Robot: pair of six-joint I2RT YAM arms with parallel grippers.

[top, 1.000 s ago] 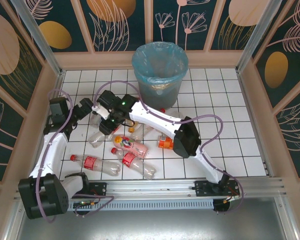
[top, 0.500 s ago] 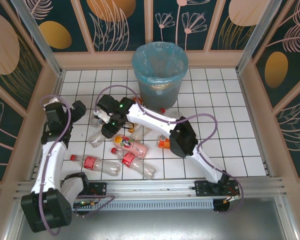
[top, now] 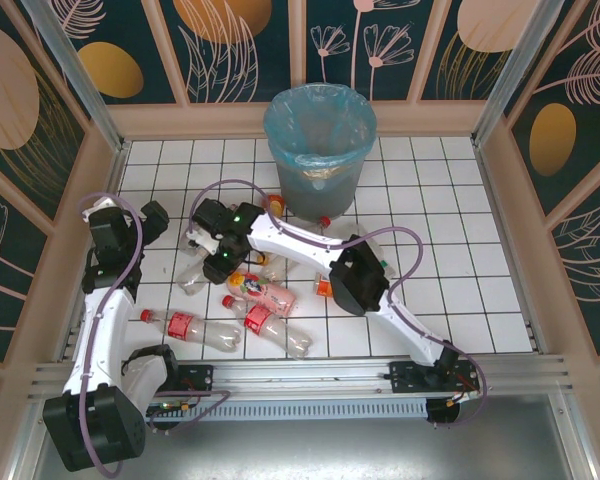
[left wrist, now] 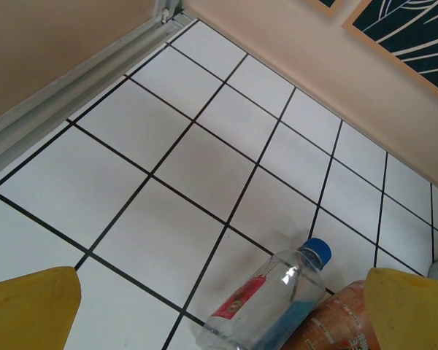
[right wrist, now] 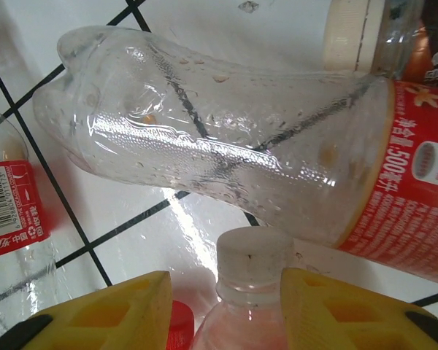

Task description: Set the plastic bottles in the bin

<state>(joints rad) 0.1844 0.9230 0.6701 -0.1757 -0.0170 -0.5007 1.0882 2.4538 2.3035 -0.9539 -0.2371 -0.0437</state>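
Plastic bottles point(top: 263, 292) are the job, and one with a white cap point(right wrist: 254, 264) and a pinkish body has its neck between the yellow fingers point(right wrist: 102, 313) of the right gripper point(right wrist: 225, 310). The fingers stand spread on either side of the neck. A gap shows on one side, so nothing is clamped. Just beyond the cap a bigger clear bottle with a red label point(right wrist: 226, 164) lies across the tiles, its wall beaded with droplets.

The left gripper point(left wrist: 223, 310) is also spread wide and holds nothing, with a blue-capped bottle point(left wrist: 266, 310) lying on the floor below it.

The loose bottles lie in a cluster on the white tiled table point(top: 460, 250) near the arms, reaching right up to the bin point(top: 280, 112) at the far wall.

They look empty, so probably light, with thin walls that dent under a hard squeeze. Being smooth, round and possibly damp, they would likely slip or roll away from a glancing touch. The neck under the cap seems the stiffest place to grip, since the cap's rim should stop it sliding through. A grip across the labelled middle is a second choice.
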